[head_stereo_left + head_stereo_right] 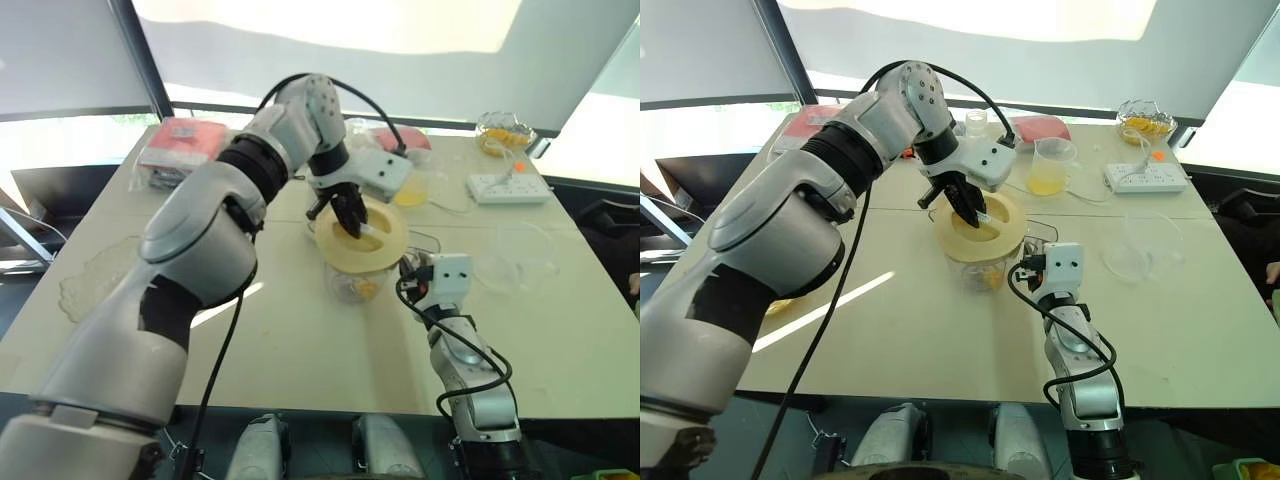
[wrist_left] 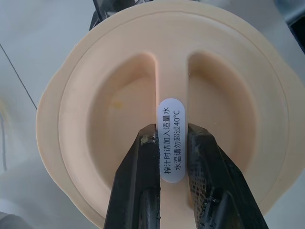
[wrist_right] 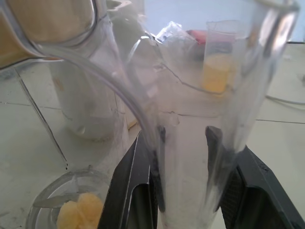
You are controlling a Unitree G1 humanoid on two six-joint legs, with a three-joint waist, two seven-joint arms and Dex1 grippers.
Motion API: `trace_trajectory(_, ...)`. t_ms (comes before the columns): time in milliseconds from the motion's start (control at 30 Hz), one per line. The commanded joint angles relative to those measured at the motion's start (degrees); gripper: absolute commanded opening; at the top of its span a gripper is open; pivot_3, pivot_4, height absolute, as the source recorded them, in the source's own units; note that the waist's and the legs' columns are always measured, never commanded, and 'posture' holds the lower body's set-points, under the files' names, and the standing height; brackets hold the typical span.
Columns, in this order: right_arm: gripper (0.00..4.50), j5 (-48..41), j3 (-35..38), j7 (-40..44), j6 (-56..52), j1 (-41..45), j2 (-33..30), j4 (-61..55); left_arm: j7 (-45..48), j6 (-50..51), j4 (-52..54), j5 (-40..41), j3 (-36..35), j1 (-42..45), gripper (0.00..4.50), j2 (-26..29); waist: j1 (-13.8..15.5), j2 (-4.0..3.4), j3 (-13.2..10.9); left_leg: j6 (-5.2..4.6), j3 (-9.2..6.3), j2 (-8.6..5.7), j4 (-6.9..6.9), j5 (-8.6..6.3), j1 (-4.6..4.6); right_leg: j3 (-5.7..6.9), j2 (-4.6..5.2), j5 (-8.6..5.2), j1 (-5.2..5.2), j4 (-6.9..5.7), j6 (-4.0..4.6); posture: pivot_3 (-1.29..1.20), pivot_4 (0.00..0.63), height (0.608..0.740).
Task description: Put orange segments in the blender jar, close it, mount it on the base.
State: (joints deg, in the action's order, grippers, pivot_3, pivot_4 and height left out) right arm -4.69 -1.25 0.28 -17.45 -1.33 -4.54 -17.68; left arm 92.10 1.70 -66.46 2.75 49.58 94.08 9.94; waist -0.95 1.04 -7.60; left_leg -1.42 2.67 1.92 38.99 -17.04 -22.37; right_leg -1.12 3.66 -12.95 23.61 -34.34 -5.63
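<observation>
The clear blender jar (image 1: 352, 283) stands mid-table with orange segments (image 1: 988, 278) at its bottom. A round cream lid (image 1: 380, 240) sits on its mouth. From above, my left gripper (image 2: 171, 143) points down and is shut on the lid's raised centre ridge (image 2: 171, 86). My right gripper (image 3: 186, 191) reaches in level from the near side and is shut on the jar's clear handle (image 3: 183, 157). Through the jar wall in the right wrist view, a pale short cylinder (image 3: 86, 105) that looks like the base stands beyond the jar.
Behind the jar stands a clear cup of yellow juice (image 1: 412, 185). A white power strip (image 1: 508, 187) and a glass bowl of orange pieces (image 1: 505, 130) are at the far right. An empty glass bowl (image 1: 525, 262) lies right, a glass bowl with something orange in it left, and red packets (image 1: 180, 145) far left.
</observation>
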Motion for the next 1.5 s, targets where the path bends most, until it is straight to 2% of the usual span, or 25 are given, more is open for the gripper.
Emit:
trace_trajectory(33,1.01,0.0,0.4,-0.5,0.1,-0.5,0.9,-4.5,0.4,8.9,-0.6,-6.9,1.9,-8.4,0.23,-1.1,0.0,-0.06,0.1,-0.2,0.01,0.0,0.0,-0.12,0.0,0.01,0.0,-0.03,-0.03,0.08,-0.03,0.0,0.15,0.74)
trace_trajectory(233,1.01,0.2,0.5,-0.6,0.2,0.6,1.4,-3.9,-0.8,24.9,11.7,-9.4,-1.5,-14.6,0.23,1.4,-0.2,-0.43,0.5,-0.57,0.0,0.0,-0.12,-0.34,0.02,0.01,-0.04,-0.24,-0.06,0.08,0.04,0.0,0.15,0.74)
trace_trajectory(433,1.01,0.1,0.6,0.5,-0.1,1.8,0.5,-3.2,-3.7,42.3,24.8,-12.2,-1.6,-20.4,0.23,3.8,-0.1,-0.69,0.9,-0.57,-0.04,0.0,-0.21,-0.34,0.14,0.01,-0.02,-0.31,-0.11,0.08,0.07,0.0,0.15,0.74)
trace_trajectory(600,1.01,0.3,0.7,1.5,0.2,2.2,0.1,-2.3,-5.3,47.8,31.8,-12.8,-1.8,-23.1,0.23,5.3,0.0,-0.58,1.1,-0.55,-0.05,-0.04,-0.46,-0.35,0.43,0.0,0.07,-0.45,-0.26,0.12,0.2,0.0,0.15,0.74)
trace_trajectory(700,1.01,0.3,0.9,2.0,0.2,2.4,0.0,-2.0,-5.8,49.7,32.6,-13.0,-2.2,-23.1,0.23,5.1,0.0,-0.39,1.2,-0.55,-0.03,-0.09,-0.86,-0.35,0.93,-0.05,0.11,-0.6,-0.53,0.15,0.36,0.0,0.15,0.74)
trace_trajectory(1000,1.01,0.4,1.4,3.5,0.2,2.7,-0.9,-0.9,-6.7,49.3,32.8,-12.4,-4.8,-21.6,0.23,4.1,0.2,-0.52,1.3,-0.55,-0.06,-0.08,-1.14,-0.35,0.92,0.0,0.06,-0.83,-0.42,0.12,0.42,0.0,0.15,0.74)
trace_trajectory(1067,1.01,0.4,1.6,3.7,0.3,2.8,-1.1,-0.5,-8.2,47.4,32.5,-12.4,-6.4,-21.2,1.23,3.7,0.2,-0.55,1.3,-0.55,-0.06,-0.09,-1.14,-0.35,0.92,0.0,0.08,-0.83,-0.42,0.12,0.42,0.0,0.15,0.74)
trace_trajectory(1167,1.01,0.3,1.8,4.1,0.7,3.1,-1.2,0.1,-7.5,43.5,33.6,-10.5,-10.1,-21.0,2.48,3.6,0.2,-0.52,1.1,-0.55,-0.07,-0.11,-1.13,-0.35,0.9,-0.01,0.15,-0.83,-0.41,0.11,0.43,0.0,0.15,0.74)
trace_trajectory(1333,1.01,0.5,2.2,4.7,1.6,2.6,-1.6,1.0,-6.8,38.9,33.9,-6.9,-18.0,-18.5,2.48,3.8,0.1,-0.47,0.3,-0.54,-0.05,-0.11,-1.13,-0.35,0.71,0.01,0.35,-0.8,-0.25,0.1,0.46,0.0,0.15,0.74)
trace_trajectory(1500,1.01,0.6,2.7,5.2,2.0,1.3,-2.4,1.1,-10.0,41.5,36.8,-0.3,-29.3,-12.5,2.48,4.3,0.1,-0.44,-0.4,-0.48,0.13,-0.21,-0.85,-0.27,-0.51,-0.07,0.12,-0.77,0.84,-0.4,0.42,0.0,0.15,0.74)
